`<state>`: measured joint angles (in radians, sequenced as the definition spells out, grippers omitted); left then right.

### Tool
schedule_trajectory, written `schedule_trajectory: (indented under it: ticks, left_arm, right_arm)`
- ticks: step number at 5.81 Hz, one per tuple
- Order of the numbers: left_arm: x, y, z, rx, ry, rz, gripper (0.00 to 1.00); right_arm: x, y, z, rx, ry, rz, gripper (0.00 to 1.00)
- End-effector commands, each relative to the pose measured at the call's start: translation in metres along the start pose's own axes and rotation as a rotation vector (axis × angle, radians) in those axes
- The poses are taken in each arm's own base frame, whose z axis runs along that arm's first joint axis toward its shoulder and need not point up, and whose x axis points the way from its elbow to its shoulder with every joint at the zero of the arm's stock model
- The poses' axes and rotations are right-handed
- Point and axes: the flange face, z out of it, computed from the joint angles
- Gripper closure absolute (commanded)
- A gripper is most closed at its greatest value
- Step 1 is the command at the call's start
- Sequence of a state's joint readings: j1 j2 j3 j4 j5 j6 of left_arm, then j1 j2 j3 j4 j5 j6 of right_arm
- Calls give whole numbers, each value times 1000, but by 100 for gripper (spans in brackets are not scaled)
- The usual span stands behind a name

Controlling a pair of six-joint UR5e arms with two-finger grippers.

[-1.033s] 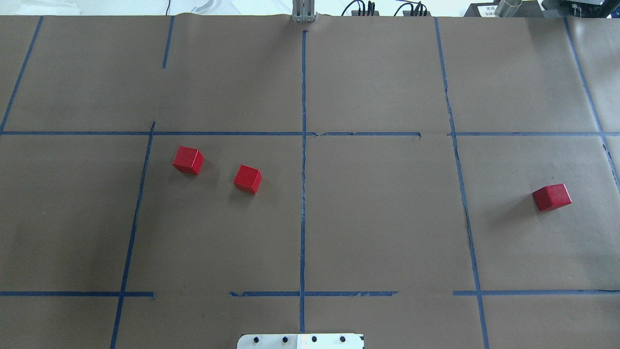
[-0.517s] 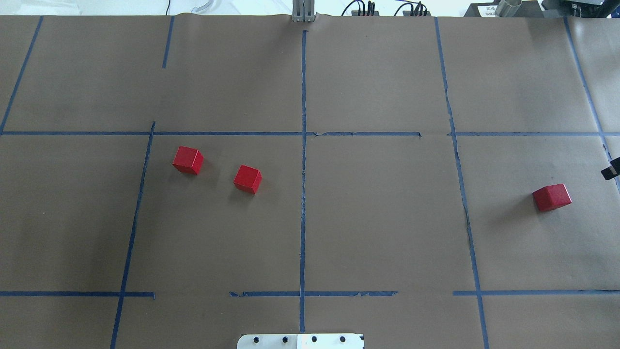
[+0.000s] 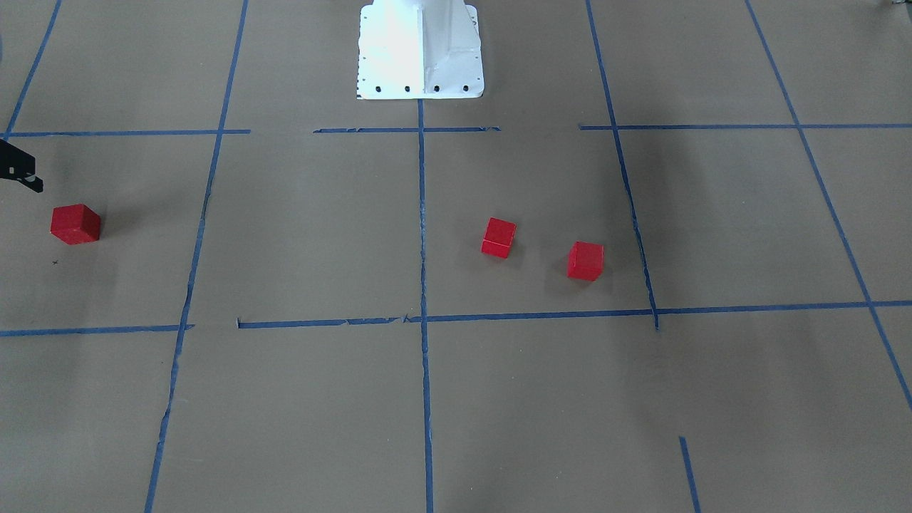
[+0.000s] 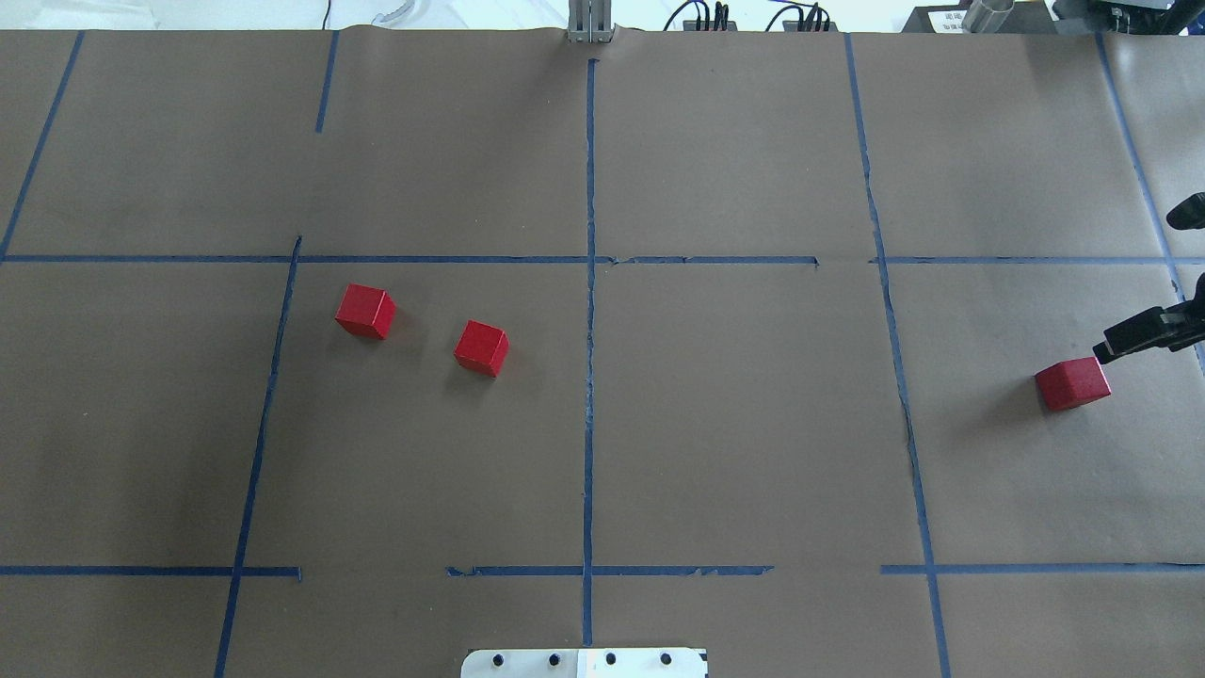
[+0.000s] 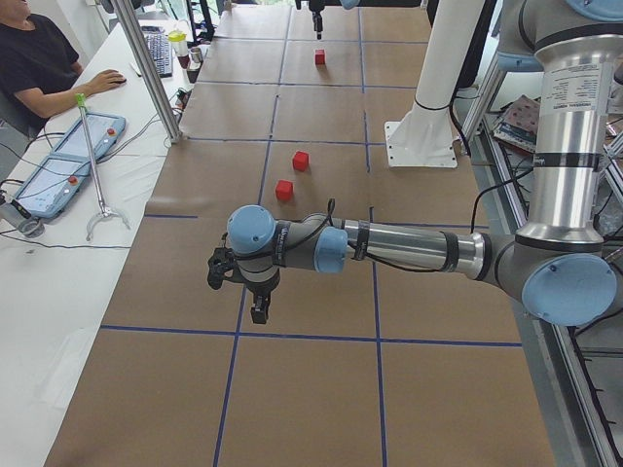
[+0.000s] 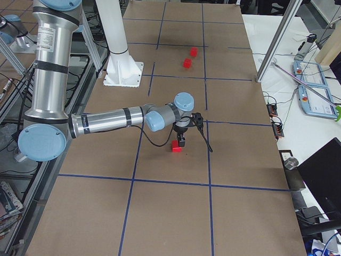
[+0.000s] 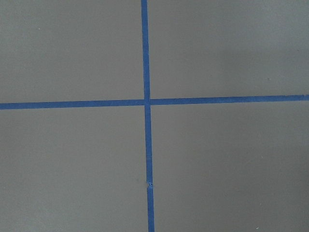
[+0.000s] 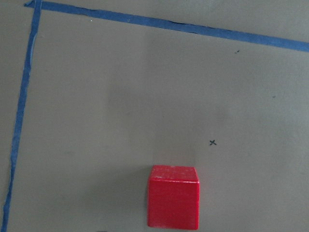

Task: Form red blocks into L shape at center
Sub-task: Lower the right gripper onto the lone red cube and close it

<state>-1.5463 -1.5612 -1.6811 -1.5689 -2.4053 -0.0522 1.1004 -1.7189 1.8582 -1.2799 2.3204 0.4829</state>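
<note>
Three red blocks lie on the brown paper. Two sit left of the center line (image 4: 588, 414): one block (image 4: 365, 312) farther left and one block (image 4: 481, 348) nearer the line. The third block (image 4: 1073, 383) lies far right and also shows in the right wrist view (image 8: 173, 203). My right gripper (image 4: 1134, 292) hovers just above and beyond this third block. It is open and empty, with one finger (image 4: 1139, 336) close to the block's far corner. My left gripper (image 5: 257, 313) hangs over bare paper far from the blocks. I cannot tell whether it is open or shut.
The white robot base plate (image 4: 584, 662) sits at the near edge on the center line. An operator (image 5: 39, 58) sits at a side table with pendants (image 5: 68, 165). A metal post (image 5: 156, 78) stands at the far table edge.
My right gripper has come in from the right edge of the overhead view and moved left toward the far-right block. The three blocks have not moved.
</note>
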Motion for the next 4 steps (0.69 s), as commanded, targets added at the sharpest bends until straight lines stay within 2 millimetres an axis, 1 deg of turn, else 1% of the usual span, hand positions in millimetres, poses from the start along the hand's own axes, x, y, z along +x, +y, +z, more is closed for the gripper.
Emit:
schedule_trajectory:
  ticks: [1, 2, 3, 4]
  left_arm:
    - [0, 0, 0, 0, 0, -2, 0]
    - [0, 0, 0, 0, 0, -2, 0]
    - [1, -1, 0, 1, 0, 1, 0]
    - [3, -3, -2, 4, 0, 5, 0]
  right_arm:
    - [-20, 8, 33, -28, 45, 78, 1]
    - [-17, 8, 44, -30, 79, 75, 1]
    - [-11, 7, 48, -13, 106, 74, 1]
    - [12, 7, 74, 16, 81, 43, 1]
